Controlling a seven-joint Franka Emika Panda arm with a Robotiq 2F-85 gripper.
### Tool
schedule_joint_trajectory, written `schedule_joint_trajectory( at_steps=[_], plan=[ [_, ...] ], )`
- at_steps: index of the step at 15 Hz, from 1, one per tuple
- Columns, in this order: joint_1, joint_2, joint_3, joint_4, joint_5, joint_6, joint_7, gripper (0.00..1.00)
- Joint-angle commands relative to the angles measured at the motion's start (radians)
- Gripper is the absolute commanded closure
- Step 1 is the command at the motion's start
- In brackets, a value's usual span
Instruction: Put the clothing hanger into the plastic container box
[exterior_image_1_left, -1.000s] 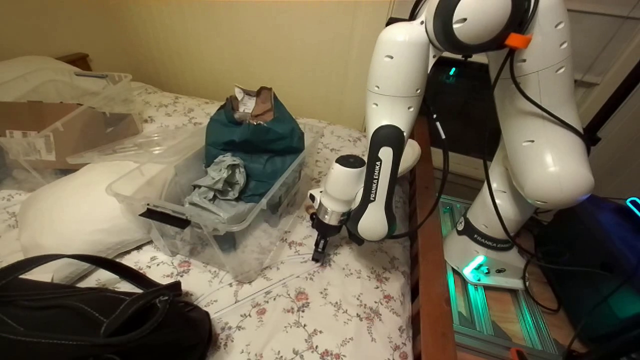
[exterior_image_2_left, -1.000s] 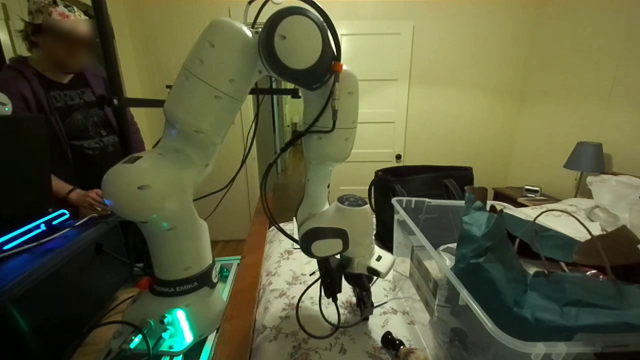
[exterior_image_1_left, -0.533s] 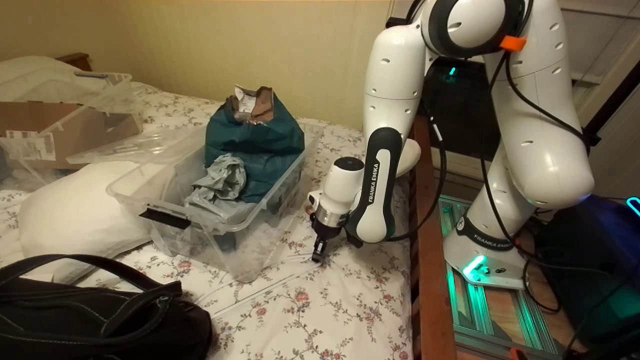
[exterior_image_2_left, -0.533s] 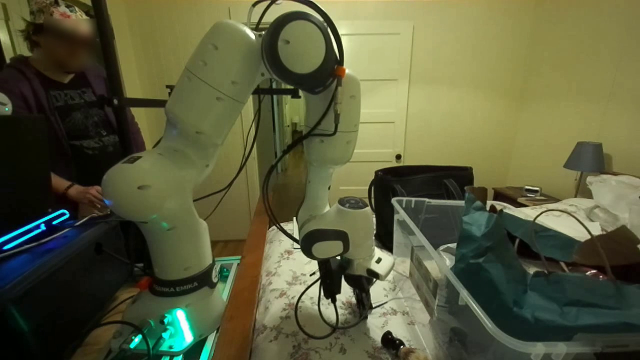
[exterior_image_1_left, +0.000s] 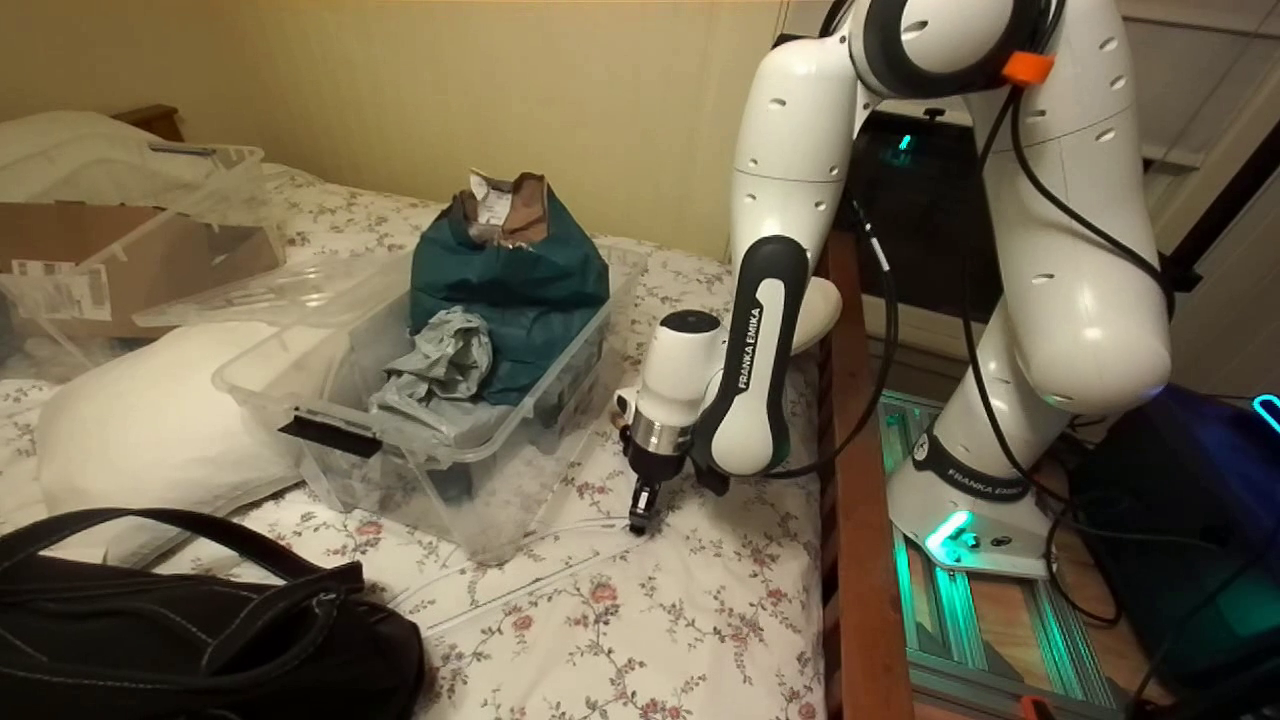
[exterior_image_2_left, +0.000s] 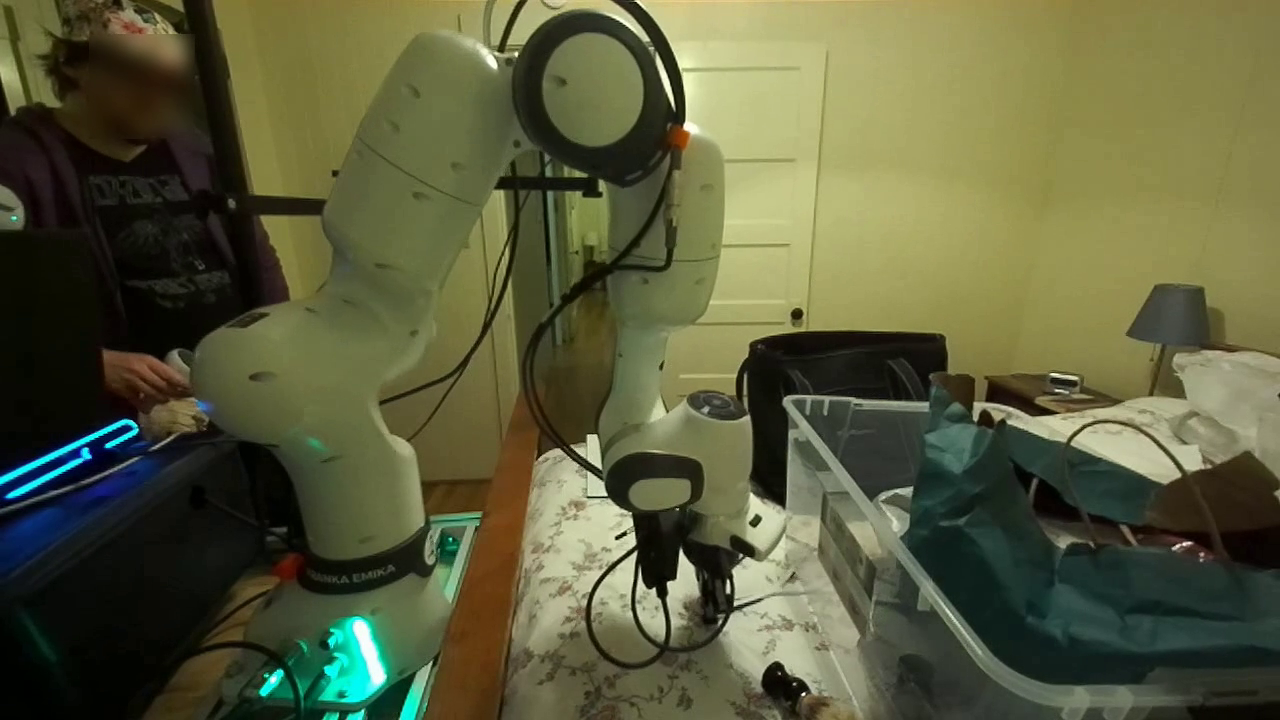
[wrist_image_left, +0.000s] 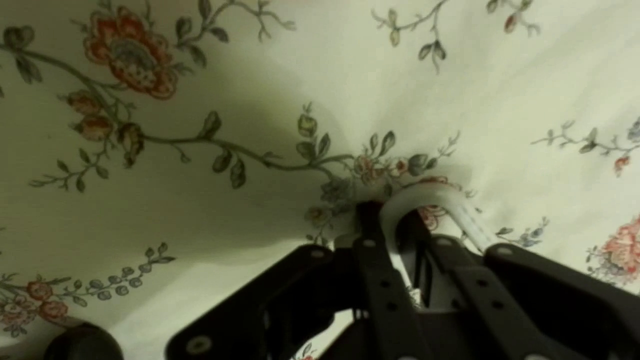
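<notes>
The clothing hanger (exterior_image_1_left: 530, 587) is a thin, pale, triangular outline lying low over the flowered bed sheet. It lies between the clear box and the bed's near edge. My gripper (exterior_image_1_left: 638, 522) points down at its end, beside the box. In the wrist view a pale curved piece of the hanger (wrist_image_left: 430, 194) passes between the two fingertips (wrist_image_left: 391, 209), with no clear gap beside it. Most of the hanger is out of the wrist view. The plastic container box (exterior_image_1_left: 400, 500) is clear and see-through. Its rim (exterior_image_2_left: 905, 552) also shows close to the gripper (exterior_image_2_left: 715, 610).
A teal paper bag (exterior_image_1_left: 550, 350) and crumpled grey plastic (exterior_image_1_left: 445, 355) fill much of the box. A black bag (exterior_image_1_left: 200, 640) lies on the bed. A dark-handled brush (exterior_image_2_left: 785, 685) lies beside the box. A wooden bed rail (exterior_image_1_left: 865, 600) runs between arm base and bed.
My gripper has shifted slightly away from the box. The hanger's end appears to have shifted slightly with it. The box and its contents have not moved.
</notes>
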Motion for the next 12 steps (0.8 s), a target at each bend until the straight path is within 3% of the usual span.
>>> schedule_joint_trajectory(
  at_steps=[1,10,11,12],
  plan=[
    [-0.096,-0.055,0.063,-0.063,-0.042,-0.141,-0.028,0.95],
    [-0.267,-0.189,0.126,-0.173,0.010,-0.397,-0.267,0.94],
    [-0.271,-0.214,0.118,-0.192,0.019,-0.426,-0.297,0.95],
    [-0.242,-0.177,0.070,-0.114,0.009,-0.494,-0.322,0.94]
  ],
)
